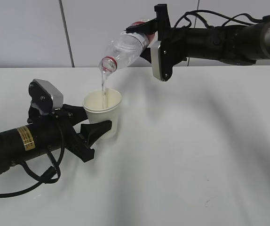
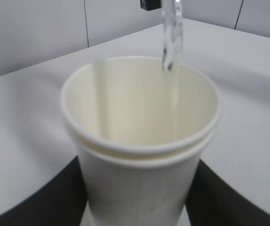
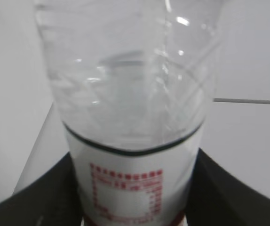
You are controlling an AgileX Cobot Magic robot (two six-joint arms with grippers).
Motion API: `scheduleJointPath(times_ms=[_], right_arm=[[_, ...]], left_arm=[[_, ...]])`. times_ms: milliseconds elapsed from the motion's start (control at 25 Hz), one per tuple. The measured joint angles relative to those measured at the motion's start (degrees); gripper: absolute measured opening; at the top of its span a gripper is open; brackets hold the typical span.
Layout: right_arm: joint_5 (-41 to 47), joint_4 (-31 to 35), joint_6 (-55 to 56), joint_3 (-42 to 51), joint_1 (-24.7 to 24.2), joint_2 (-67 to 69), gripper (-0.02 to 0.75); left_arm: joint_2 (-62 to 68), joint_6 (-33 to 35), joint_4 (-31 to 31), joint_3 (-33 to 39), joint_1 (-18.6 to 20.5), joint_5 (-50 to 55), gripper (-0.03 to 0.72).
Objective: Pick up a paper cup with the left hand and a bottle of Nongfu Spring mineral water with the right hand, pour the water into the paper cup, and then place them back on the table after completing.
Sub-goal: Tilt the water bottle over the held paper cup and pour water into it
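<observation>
Above the white table, the right hand clamps its jaws on the tilted Nongfu Spring bottle. The left hand grips the upright paper cup below it. Water streams from the bottle's mouth into the cup.

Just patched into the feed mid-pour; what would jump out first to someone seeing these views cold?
The tilted bottle, held high by the right hand, with a thin stream of water falling from its mouth. Below it, the paper cup catches the stream, gripped by the left hand left of centre on the white table.
</observation>
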Motion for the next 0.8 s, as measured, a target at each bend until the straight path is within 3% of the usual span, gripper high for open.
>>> scheduleJointPath(times_ms=[800], right_arm=[[0.06, 3.12, -2.23, 0.00, 0.00, 0.00, 0.405]], left_arm=[[0.00, -0.05, 1.31, 0.00, 0.00, 0.22, 0.389]])
